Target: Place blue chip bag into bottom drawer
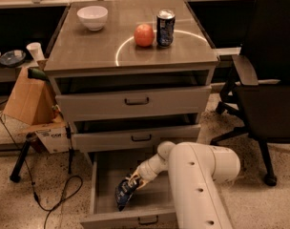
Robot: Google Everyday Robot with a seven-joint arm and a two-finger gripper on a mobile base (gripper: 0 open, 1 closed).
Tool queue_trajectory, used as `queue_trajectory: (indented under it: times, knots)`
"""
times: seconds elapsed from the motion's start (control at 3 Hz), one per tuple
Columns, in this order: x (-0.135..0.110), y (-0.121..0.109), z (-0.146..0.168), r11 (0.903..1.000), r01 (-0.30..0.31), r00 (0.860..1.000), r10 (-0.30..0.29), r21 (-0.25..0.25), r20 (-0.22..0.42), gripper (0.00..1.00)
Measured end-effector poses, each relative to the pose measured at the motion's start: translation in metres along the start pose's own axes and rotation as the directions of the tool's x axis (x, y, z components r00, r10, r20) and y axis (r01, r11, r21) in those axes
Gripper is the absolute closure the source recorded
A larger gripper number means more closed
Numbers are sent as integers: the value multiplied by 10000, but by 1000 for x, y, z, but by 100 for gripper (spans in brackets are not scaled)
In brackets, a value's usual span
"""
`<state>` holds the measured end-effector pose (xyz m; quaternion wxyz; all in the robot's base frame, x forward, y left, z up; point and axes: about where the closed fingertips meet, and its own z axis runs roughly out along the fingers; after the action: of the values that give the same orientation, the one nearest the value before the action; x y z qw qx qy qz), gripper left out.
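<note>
The bottom drawer (pixel 106 219) is pulled out, and its plain grey interior shows. My gripper (pixel 134 181) reaches down into it from the right, at the end of the white arm (pixel 197 175). It is shut on the upper end of the blue chip bag (pixel 123 193), a crinkled dark blue bag with white patches. The bag hangs low inside the drawer, towards its front left. I cannot tell whether its lower end touches the drawer floor.
On the cabinet top stand a white bowl (pixel 92 17), a red apple (pixel 144 35) and a blue soda can (pixel 165 27). The top drawer (pixel 135 100) and the middle drawer (pixel 140 137) are shut. A black chair (pixel 271 89) stands right. A paper bag (pixel 28 97) and cables (pixel 54 197) are left.
</note>
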<state>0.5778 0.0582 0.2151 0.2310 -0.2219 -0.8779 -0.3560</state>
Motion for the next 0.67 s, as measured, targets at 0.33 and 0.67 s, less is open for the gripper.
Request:
queue_trajectory:
  times: [0.33,0.67]
  knots:
    - [2,-10,19,9999,-104,9979,99,-69,-643,84]
    - [2,-16,32,9997,-88,9941,64,-213,-1082,60]
